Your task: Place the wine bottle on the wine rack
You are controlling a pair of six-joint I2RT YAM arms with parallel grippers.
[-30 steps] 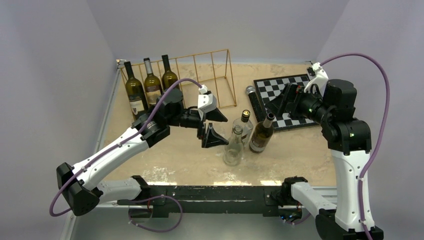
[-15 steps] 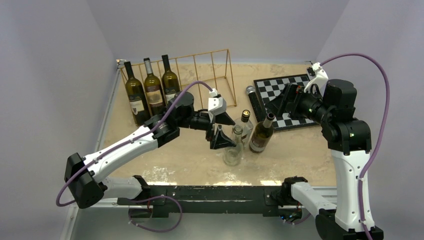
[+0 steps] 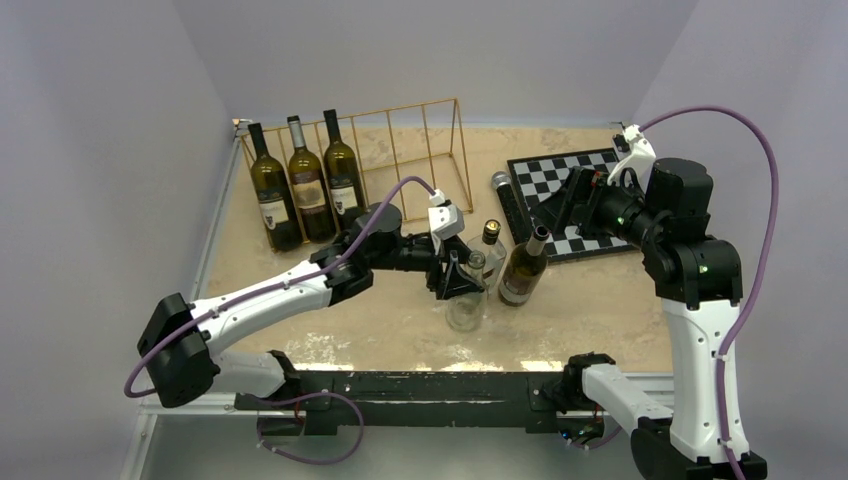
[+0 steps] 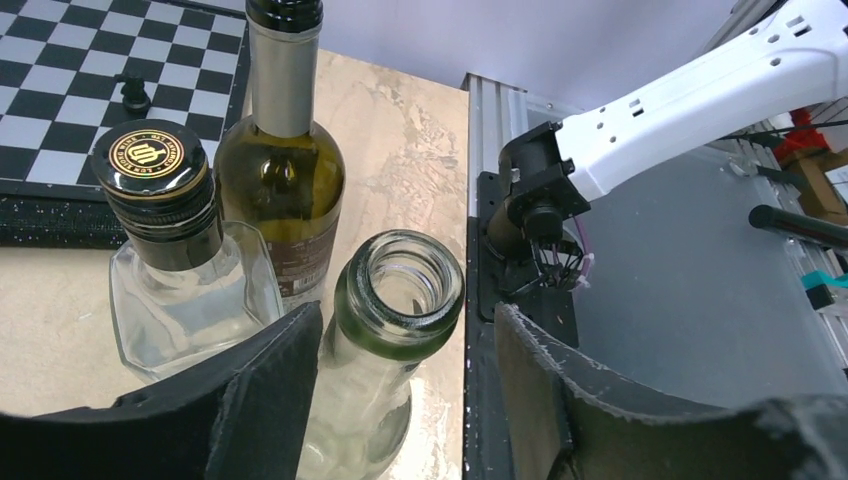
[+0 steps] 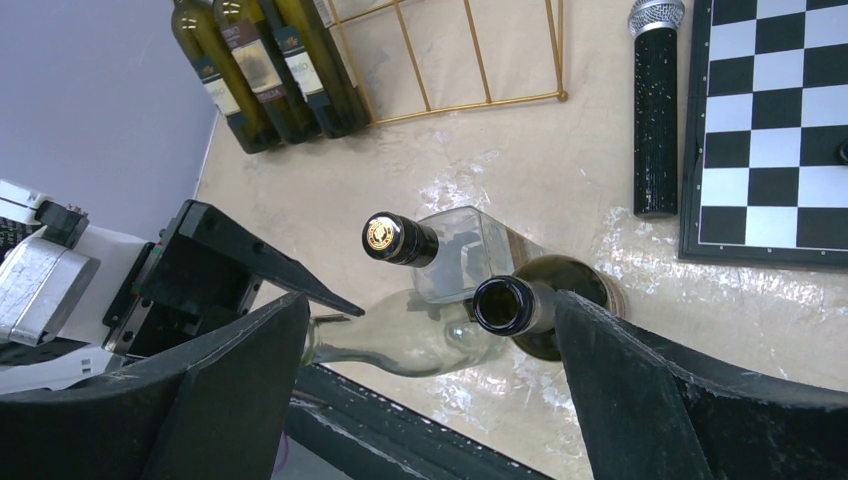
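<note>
**Clerk:** Entry one, the rack?

**Checker:** Wine rack (image 3: 425,150), thin gold wire with upright slots, at 11 o'clock on the table (image 3: 400,330). Three dark labelled bottles (image 3: 307,185) stand in its left-end slots.

**Clerk:** Loose bottles?

**Checker:** Three, all upright, clustered near the table's centre and well apart from the rack.
- Clear glass bottle (image 4: 398,290), uncapped, nearest the arm bases.
- Square clear bottle (image 4: 160,200) with a black-and-gold cap, at 1 o'clock of the clear glass bottle.
- Dark green wine bottle (image 4: 280,170), mouth open, at 2 o'clock of it, just beside both.

**Clerk:** Left gripper?

**Checker:** Left gripper (image 4: 405,340), about half-wide, one finger on each side of the clear glass bottle's neck. One finger is just beside the glass and a gap shows at the other, so it is not clamped.

**Clerk:** Right gripper?

**Checker:** Right gripper (image 5: 430,320), jaws wide, holding nothing, raised over the chessboard (image 3: 575,185) at 2 o'clock.

**Clerk:** Sundries?

**Checker:** One black microphone (image 5: 655,110), lying along the chessboard's left edge.
</note>
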